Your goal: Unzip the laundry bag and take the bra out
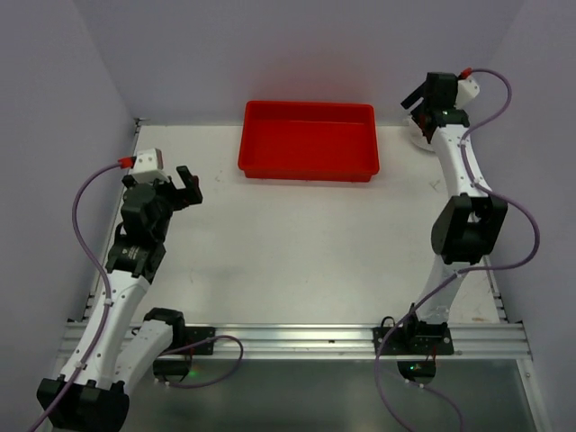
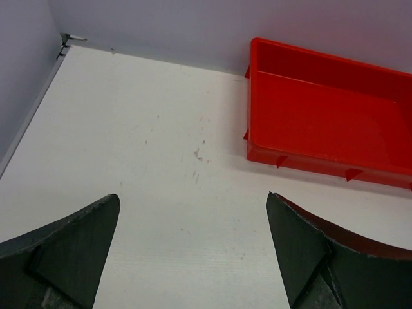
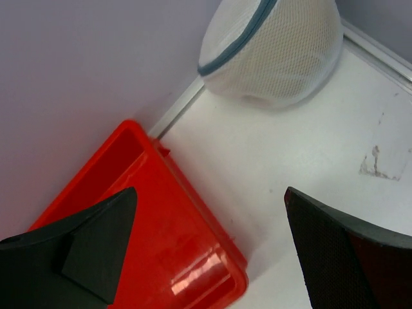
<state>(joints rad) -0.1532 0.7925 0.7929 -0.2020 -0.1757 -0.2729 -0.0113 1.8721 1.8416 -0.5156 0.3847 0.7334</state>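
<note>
My right pincer (image 3: 209,215) hangs with its jaws spread wide, gripping nothing, over the far right corner of the bench (image 3: 309,167). The laundry bag (image 3: 273,51) lies near it, ahead of the fingers and touching neither. It is tucked against the back wall, beside the red tray (image 3: 174,212). My left pincer (image 2: 193,209), likewise spread and empty, sits well apart on the left side.

Laundry bag (image 3: 270,55): top cut off at the 12 o'clock edge; contents unreadable through mesh. Overhead, right end effector (image 1: 416,101) hides most of it.
</note>
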